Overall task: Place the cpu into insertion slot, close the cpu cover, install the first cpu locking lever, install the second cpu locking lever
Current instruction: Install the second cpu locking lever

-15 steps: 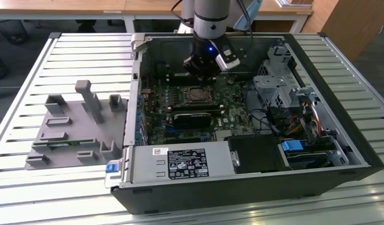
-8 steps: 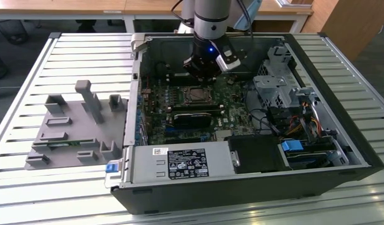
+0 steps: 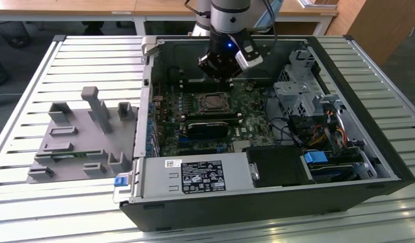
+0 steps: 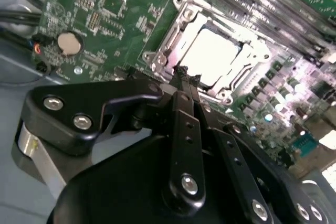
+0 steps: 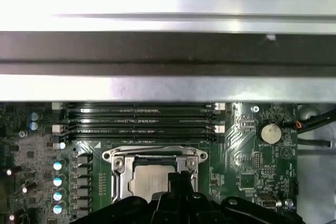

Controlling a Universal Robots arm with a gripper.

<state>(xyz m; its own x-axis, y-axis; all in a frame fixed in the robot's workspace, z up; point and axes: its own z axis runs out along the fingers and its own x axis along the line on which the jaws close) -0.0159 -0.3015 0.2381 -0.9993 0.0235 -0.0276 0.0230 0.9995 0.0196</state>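
Note:
The cpu (image 4: 210,56) lies flat in the insertion slot (image 3: 212,103) on the green motherboard, its silvery top showing in both wrist views (image 5: 149,179). The cpu cover (image 5: 122,174) is a silvery frame lying down around the chip. My gripper (image 4: 182,71) hangs just above the socket's edge with its two thin black fingers pressed together and nothing between them. In the exterior view the gripper (image 3: 221,77) is over the far side of the socket, inside the open computer case. How the locking levers stand I cannot tell.
Long black memory slots (image 5: 139,121) run beside the socket, with a coin cell (image 5: 270,132) nearby. A black card (image 3: 211,126), the power supply (image 3: 193,177), a drive cage (image 3: 298,96) and cables (image 3: 315,134) crowd the case. A grey fixture plate (image 3: 85,136) lies at the exterior view's left.

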